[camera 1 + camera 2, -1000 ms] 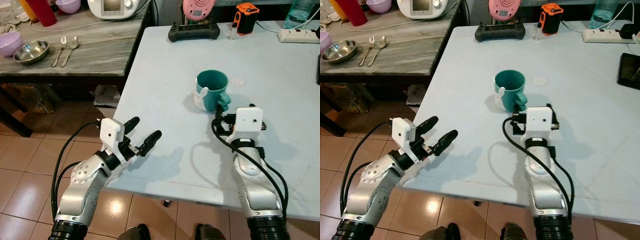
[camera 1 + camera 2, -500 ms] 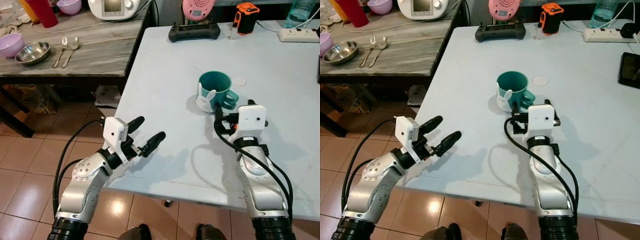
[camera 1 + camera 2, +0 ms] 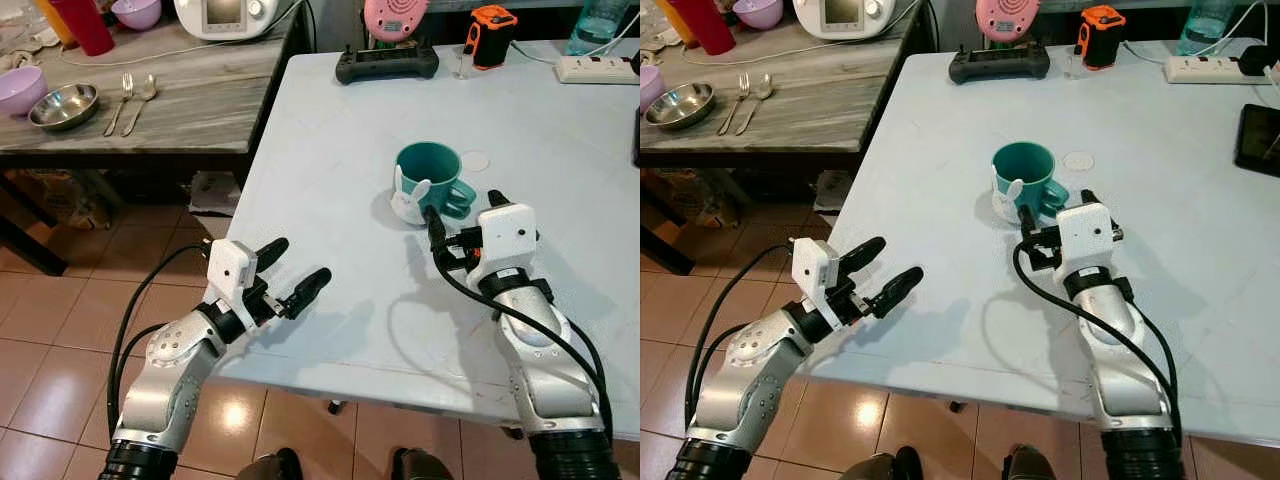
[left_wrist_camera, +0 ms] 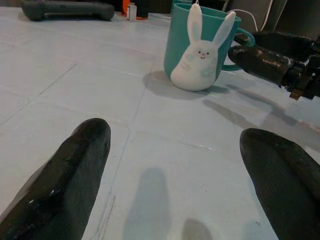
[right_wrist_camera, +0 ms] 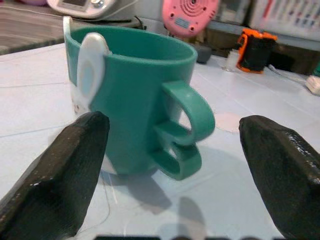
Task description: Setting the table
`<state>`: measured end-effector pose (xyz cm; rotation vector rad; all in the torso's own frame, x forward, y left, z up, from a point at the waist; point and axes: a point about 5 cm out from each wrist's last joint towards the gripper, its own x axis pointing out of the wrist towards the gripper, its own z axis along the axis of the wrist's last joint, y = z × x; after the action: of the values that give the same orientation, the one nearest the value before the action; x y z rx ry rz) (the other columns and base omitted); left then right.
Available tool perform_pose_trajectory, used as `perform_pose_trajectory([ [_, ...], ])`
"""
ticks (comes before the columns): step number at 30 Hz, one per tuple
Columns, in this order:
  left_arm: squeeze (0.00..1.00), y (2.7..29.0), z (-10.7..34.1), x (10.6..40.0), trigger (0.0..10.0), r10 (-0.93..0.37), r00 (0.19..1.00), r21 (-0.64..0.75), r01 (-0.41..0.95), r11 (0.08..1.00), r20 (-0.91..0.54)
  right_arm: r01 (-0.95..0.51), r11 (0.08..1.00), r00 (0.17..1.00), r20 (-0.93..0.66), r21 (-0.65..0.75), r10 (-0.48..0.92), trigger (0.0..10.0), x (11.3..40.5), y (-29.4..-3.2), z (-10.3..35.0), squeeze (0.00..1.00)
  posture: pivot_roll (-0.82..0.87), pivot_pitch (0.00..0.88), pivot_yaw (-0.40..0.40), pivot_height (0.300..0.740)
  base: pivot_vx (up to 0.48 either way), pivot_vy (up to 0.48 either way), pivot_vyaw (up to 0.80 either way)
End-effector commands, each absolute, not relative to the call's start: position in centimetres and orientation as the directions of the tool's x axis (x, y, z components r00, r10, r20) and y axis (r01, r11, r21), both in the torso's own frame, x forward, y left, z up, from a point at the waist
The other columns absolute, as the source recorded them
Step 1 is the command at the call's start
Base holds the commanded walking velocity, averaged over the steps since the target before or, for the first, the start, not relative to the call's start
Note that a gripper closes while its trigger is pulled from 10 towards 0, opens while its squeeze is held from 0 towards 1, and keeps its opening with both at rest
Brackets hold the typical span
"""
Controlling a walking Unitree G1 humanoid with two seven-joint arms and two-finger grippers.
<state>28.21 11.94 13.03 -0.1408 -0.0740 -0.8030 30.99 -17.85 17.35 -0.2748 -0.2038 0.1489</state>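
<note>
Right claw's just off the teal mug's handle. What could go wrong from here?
1. The open right claw sits close in front of the teal mug, its fingers either side of the handle; a careless move may knock the mug over or spin it.
2. The left claw hovers open at the table edge; swinging inward, it might clip the rim.

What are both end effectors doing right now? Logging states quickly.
Left end effector: open, empty, at the table edge.
Right end effector: open, empty, beside the teal ceramic bunny mug.
</note>
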Motion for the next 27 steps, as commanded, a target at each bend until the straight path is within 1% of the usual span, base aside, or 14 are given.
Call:
perform_pose_trajectory([
  [1, 0.00, 12.2, 12.9, 28.1, 10.0, -0.701, 0.704, -0.080, 0.710, 0.700, 0.113, -0.152, 0.945, 0.961, 0.182, -0.289, 0.210, 10.0, 31.4, -17.7, 17.8, 0.00, -0.17, 0.178, 0.122, 0.740, 0.000, 0.000, 0.00],
  [4, 0.00, 12.1, 12.9, 28.1, 10.0, -0.696, 0.709, -0.079, 0.705, 0.705, 0.113, -0.176, 0.937, 0.955, 0.179, -0.303, 0.237, 10.0, 31.7, -17.8, 18.2, 0.00, -0.17, 0.177, 0.120, 0.740, 0.000, 0.000, 0.00],
  [5, 0.00, 12.1, 12.9, 28.1, 10.0, -0.694, 0.711, -0.080, 0.703, 0.707, 0.113, -0.184, 0.933, 0.953, 0.177, -0.309, 0.247, 9.8, 31.8, -17.8, 18.2, 0.00, -0.17, 0.177, 0.120, 0.740, 0.000, 0.000, 0.00],
  [6, 0.00, 12.1, 12.9, 28.1, 10.0, -0.693, 0.712, -0.080, 0.702, 0.708, 0.114, -0.190, 0.931, 0.951, 0.175, -0.313, 0.253, 9.8, 31.8, -17.8, 18.3, 0.00, -0.17, 0.176, 0.120, 0.740, 0.000, 0.000, 0.00],
  [7, 0.00, 12.0, 12.9, 28.1, 10.0, -0.692, 0.713, -0.081, 0.700, 0.709, 0.114, -0.203, 0.926, 0.948, 0.171, -0.318, 0.267, 0.9, 32.0, -17.9, 18.4, 0.00, -0.17, 0.177, 0.119, 0.740, 0.000, 0.000, 0.00],
  [8, 0.00, 12.0, 12.9, 28.1, 10.0, -0.691, 0.713, -0.081, 0.700, 0.709, 0.114, -0.207, 0.925, 0.948, 0.170, -0.319, 0.271, 0.0, 32.1, -17.9, 18.4, 0.00, -0.17, 0.177, 0.119, 0.740, 0.000, 0.000, 0.00],
  [17, 0.00, 12.1, 12.8, 28.0, 10.0, -0.685, 0.720, -0.081, 0.693, 0.716, 0.112, -0.254, 0.923, 0.943, 0.136, -0.290, 0.303, 0.0, 32.6, -17.9, 18.2, 0.00, -0.16, 0.182, 0.115, 0.740, 0.000, 0.000, 0.00],
  [27, 0.00, 12.1, 12.9, 28.2, 10.0, -0.676, 0.728, -0.076, 0.685, 0.725, 0.114, -0.255, 0.930, 0.945, 0.134, -0.266, 0.297, 0.0, 32.6, -17.5, 17.9, 0.00, -0.16, 0.183, 0.115, 0.740, 0.000, 0.000, 0.00],
])
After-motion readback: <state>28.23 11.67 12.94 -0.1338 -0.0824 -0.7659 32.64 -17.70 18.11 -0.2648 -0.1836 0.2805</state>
